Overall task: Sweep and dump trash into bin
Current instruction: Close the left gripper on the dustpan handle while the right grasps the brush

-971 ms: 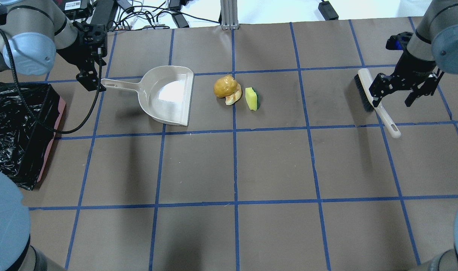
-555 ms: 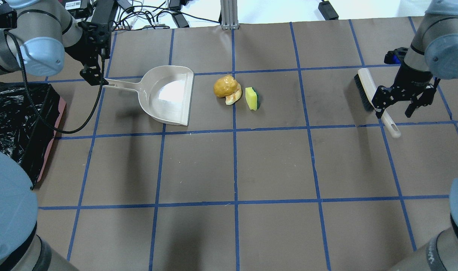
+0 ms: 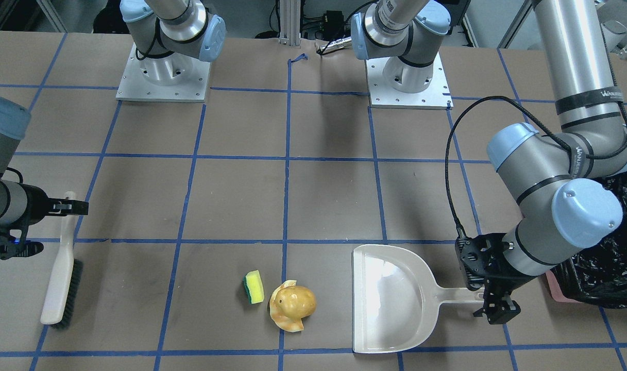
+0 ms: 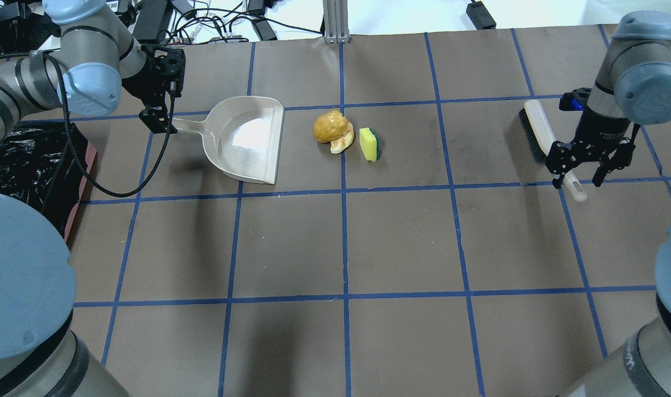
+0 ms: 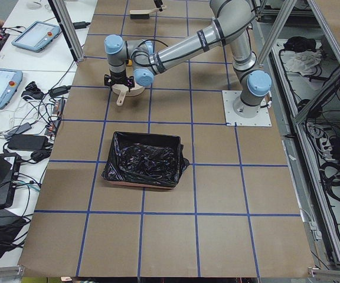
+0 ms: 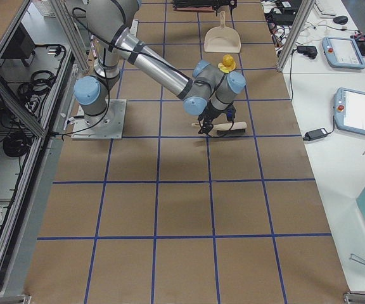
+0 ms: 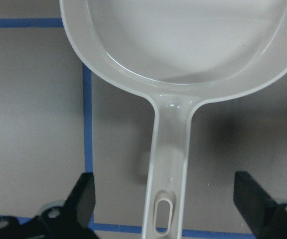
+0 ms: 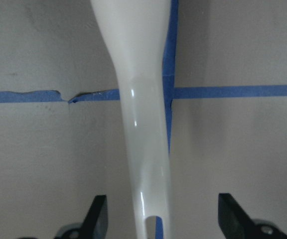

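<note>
Left wrist-mounted view shows left claw (image 7: 166, 196) spread astride dustpan handle (image 7: 171, 144), unclear overhead; right claw (image 8: 164, 214) spread.

Overhead, L to R: bin (image 4: 21, 160) at table (image 4: 401, 242) L edge; dustpan (image 4: 247, 140) near it, mouth twd lump (image 4: 328, 125); lump touching croissant pc (image 4: 341, 145); sponge (image 4: 369, 144) just R; brush (image 4: 536, 125) far R, well apart.

Bright, even light from above; soft, faint shadows on table (image 4: 401, 242). White glare patch in dustpan (image 4: 251, 134) (seen in front view too). Wrist pics a bit soft, esp. at bottom edge.
</note>
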Available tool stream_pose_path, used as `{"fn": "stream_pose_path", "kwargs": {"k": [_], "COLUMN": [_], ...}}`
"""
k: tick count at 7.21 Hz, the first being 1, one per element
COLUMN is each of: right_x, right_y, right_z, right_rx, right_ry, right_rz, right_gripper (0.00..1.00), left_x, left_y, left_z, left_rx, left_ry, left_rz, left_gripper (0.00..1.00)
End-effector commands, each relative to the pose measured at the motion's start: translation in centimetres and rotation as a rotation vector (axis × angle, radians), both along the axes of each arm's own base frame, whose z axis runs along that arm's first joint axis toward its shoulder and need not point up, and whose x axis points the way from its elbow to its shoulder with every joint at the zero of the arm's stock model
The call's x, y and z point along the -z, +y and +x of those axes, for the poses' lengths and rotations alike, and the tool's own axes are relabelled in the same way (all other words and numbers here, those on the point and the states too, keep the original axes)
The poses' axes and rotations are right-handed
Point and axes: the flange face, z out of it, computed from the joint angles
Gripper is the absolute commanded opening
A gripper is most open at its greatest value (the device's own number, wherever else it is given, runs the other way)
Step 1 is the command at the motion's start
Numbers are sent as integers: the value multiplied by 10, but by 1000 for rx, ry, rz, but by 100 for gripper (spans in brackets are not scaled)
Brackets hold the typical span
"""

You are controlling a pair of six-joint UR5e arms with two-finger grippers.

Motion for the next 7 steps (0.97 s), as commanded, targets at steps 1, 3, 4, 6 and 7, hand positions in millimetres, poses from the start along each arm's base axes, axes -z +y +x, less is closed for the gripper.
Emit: {"fn": "stream_pose_path", "kwargs": {"k": [1,3,4,6,7], "right_x": [1,5,8,7,4], "right_y": [2,5,7,7,7], "right_z": [0,2,3,3,4], "right_rx": [-3,1,3,4,1], "right_ry": [4,-5,-8,-9,-8], "right_rz": [10,19,24,21,15], "right_gripper": [52,50,51,51,49], "left_x": [11,20,20,17,18], "left_y": [0,-2,-2,-6,-8], "left_z": [3,2,2,-8,-15], "left_rx": [-2,4,9,18,27], "left_ry": [-43,-43,-39,-46,-49], "left_rz": [33,39,38,4,-18], "left_gripper": [100,100,100,100,100]}}
